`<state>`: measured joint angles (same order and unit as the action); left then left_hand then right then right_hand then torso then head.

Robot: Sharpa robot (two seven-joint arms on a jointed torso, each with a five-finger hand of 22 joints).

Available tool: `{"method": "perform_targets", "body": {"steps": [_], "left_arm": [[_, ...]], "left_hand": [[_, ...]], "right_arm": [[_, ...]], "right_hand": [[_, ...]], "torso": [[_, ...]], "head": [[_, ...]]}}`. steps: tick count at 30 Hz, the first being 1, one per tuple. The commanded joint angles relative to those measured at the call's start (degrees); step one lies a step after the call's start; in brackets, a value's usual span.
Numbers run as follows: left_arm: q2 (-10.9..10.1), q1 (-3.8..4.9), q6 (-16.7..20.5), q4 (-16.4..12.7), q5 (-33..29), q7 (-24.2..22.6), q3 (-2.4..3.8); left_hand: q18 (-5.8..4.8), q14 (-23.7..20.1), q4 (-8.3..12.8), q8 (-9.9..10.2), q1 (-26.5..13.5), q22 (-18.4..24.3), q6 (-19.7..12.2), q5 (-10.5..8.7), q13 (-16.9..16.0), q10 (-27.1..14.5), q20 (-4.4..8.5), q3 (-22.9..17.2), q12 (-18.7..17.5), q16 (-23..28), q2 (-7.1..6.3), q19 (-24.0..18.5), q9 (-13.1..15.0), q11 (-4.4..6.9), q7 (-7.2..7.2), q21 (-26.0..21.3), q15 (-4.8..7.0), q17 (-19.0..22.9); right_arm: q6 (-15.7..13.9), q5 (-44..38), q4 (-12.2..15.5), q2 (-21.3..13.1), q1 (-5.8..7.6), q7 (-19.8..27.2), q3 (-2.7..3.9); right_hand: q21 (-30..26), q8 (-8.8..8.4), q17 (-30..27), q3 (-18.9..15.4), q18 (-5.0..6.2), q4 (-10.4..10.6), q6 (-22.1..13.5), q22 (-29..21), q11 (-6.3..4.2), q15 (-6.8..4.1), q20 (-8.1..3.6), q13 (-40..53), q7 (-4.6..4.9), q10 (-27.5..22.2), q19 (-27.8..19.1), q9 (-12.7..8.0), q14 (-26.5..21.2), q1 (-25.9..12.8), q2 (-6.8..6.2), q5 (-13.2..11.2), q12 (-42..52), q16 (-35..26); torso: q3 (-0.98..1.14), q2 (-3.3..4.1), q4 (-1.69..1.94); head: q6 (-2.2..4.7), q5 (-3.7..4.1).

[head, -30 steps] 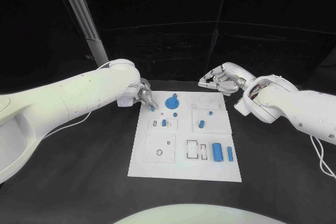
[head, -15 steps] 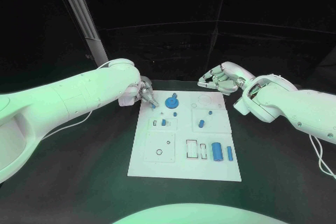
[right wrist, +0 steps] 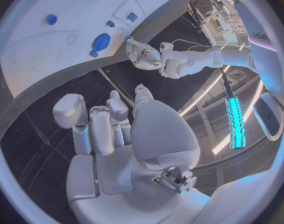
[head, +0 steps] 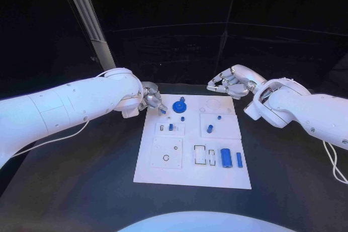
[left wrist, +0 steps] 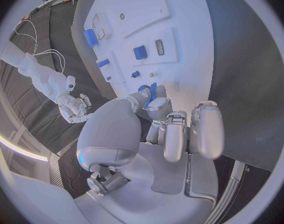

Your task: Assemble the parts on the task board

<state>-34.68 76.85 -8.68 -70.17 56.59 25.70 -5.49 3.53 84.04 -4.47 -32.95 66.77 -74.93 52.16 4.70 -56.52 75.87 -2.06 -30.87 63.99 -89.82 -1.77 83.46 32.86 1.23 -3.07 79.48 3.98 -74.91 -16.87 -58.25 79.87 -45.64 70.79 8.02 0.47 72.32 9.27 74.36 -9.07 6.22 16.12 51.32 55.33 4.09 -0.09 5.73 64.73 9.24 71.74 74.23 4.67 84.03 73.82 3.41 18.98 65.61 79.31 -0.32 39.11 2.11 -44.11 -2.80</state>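
Note:
The white task board (head: pixel 192 176) lies in the middle of the black table. On it are a blue gear (head: pixel 179 108), a blue cylinder (head: pixel 226 157), a thin blue bar (head: pixel 239 160) and several small blue pieces. My left hand (head: pixel 151 101) hovers at the board's far left corner and pinches a small blue peg (head: pixel 163 111) beside the gear. The left wrist view shows that peg (left wrist: pixel 153 91) between the fingertips of the left hand (left wrist: pixel 173 134). My right hand (head: pixel 231 83) is off the board's far right corner, fingers curled in, holding nothing. The right wrist view shows the right hand (right wrist: pixel 117 129), the gear (right wrist: pixel 101 41) and the left hand (right wrist: pixel 142 54).
A metal pole (head: pixel 90 25) rises behind the table at the back left. White cables (head: pixel 335 166) trail from the left arm (head: pixel 72 131) and the right arm. Bare black table (head: pixel 87 186) flanks the board on both sides.
My left arm has drawn in, and its hand has edged slightly right at the board's corner with the blue peg still pinched. The right hand has stayed put.

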Motion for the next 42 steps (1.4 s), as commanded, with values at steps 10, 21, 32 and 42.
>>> {"method": "perform_targets", "body": {"steps": [10,21,32,42], "left_arm": [[-7.4,-0.67,11.3,-12.3,-1.6,-1.0,-2.33],[-9.8,-1.60,11.3,-16.2,3.2,-0.7,-3.63],[-9.0,-1.91,9.3,-15.6,4.6,0.9,-3.77],[-7.2,-1.96,7.0,-13.8,4.7,2.5,-3.77]], "left_hand": [[-0.20,6.0,7.8,-0.7,-1.5,-1.6,0.7,0.99,0.2,0.6,0.34,-9.2,-0.3,-0.2,-0.55,0.3,-0.2,0.14,0.19,-0.1,0.62,-15.1],[-0.24,6.0,8.0,-0.8,-1.6,-1.8,0.8,1.01,0.1,0.7,0.35,-9.5,-0.2,-0.2,-0.66,0.4,-0.2,0.16,0.18,0.0,0.64,-15.1],[-0.25,6.0,8.1,-0.8,-1.7,-1.8,0.8,1.01,-0.1,0.8,0.36,-9.7,0.0,-0.2,-0.72,0.4,-0.2,0.17,0.17,0.0,0.64,-15.1],[-0.25,6.0,8.1,-0.8,-1.7,-1.8,0.8,1.01,-0.1,0.8,0.37,-9.8,-0.1,-0.2,-0.75,0.5,-0.2,0.17,0.16,0.0,0.65,-15.1]], "right_arm": [[0.5,0.2,-0.3,0.1,0.10,0.5,0.02],[0.5,0.2,-0.5,0.1,0.09,0.6,0.02],[0.5,0.2,-0.5,0.2,0.08,0.7,0.01],[0.5,0.2,-0.4,0.2,0.08,0.8,0.01]], "right_hand": [[-0.2,0.32,0.1,-0.4,0.34,0.0,-0.1,-0.1,-0.02,-0.39,-0.15,-0.1,-0.21,-0.4,-0.1,0.0,2.6,0.5,0.09,0.3,0.3,-0.4],[-0.2,0.34,0.1,-0.5,0.34,0.0,-0.1,-0.1,-0.02,-0.39,-0.15,-0.1,-0.22,-0.4,-0.1,0.0,2.6,0.6,0.10,0.5,0.3,-0.3],[-0.2,0.34,0.1,-0.5,0.34,0.0,-0.1,-0.1,-0.02,-0.39,-0.15,-0.1,-0.22,-0.4,-0.1,0.0,2.6,0.6,0.10,0.5,0.3,-0.3],[-0.2,0.34,0.1,-0.5,0.34,0.0,-0.1,-0.1,-0.02,-0.39,-0.15,-0.1,-0.22,-0.4,-0.1,0.0,2.6,0.6,0.10,0.5,0.3,-0.3]], "torso": [[-0.03,-0.19,0.49],[-0.08,-0.14,0.40],[-0.01,-0.08,0.37],[0.02,-0.07,0.37]], "head": [[-0.40,-0.67],[-0.21,-0.65],[-0.52,-0.63],[-0.86,-0.72]]}}
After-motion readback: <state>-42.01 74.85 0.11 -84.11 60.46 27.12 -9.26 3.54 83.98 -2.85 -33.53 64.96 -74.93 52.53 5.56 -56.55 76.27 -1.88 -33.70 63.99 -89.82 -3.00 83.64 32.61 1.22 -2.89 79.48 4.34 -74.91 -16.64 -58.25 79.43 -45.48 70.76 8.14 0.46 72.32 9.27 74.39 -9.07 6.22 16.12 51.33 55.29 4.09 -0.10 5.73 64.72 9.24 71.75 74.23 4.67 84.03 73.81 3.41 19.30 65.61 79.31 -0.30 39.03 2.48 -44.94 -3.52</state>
